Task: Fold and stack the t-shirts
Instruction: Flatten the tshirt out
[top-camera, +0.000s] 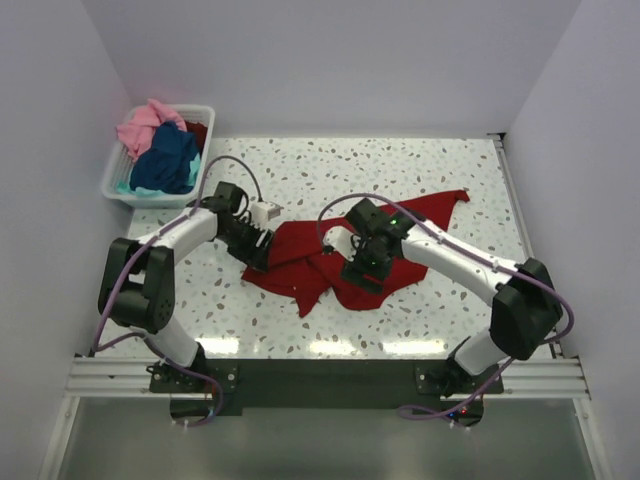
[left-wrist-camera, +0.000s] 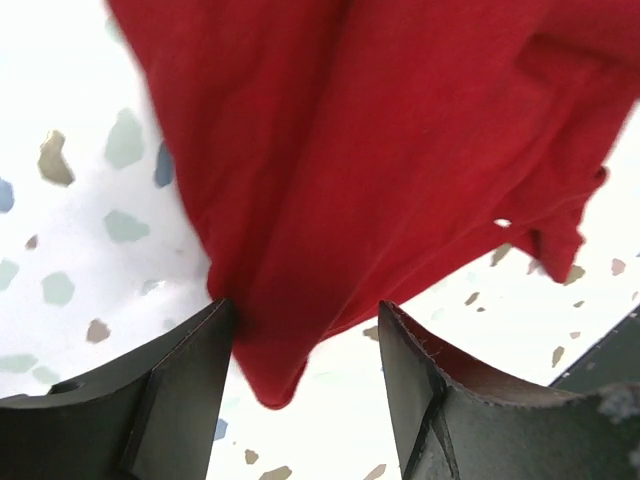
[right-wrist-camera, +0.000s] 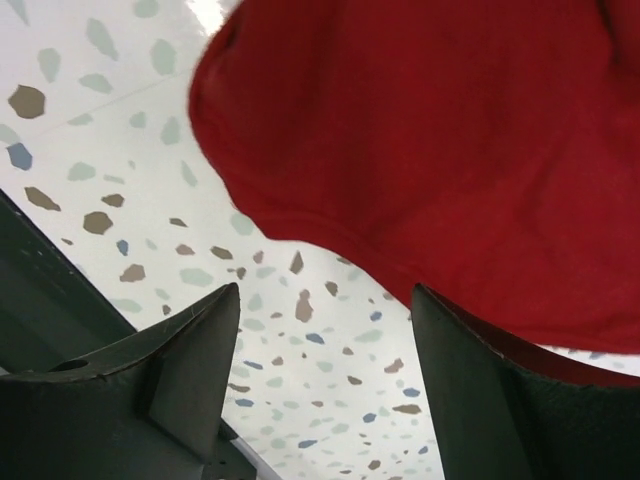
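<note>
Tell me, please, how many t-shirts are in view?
5: the red t-shirt lies on the table; pink, navy, teal and dark red t-shirts are piled in the basket. Others may be hidden beneath.

the crumpled deep red cloth t-shirt (top-camera: 300, 265) runs off both wrist views' edges, part hidden under the white right arm (top-camera: 440, 250).
</note>
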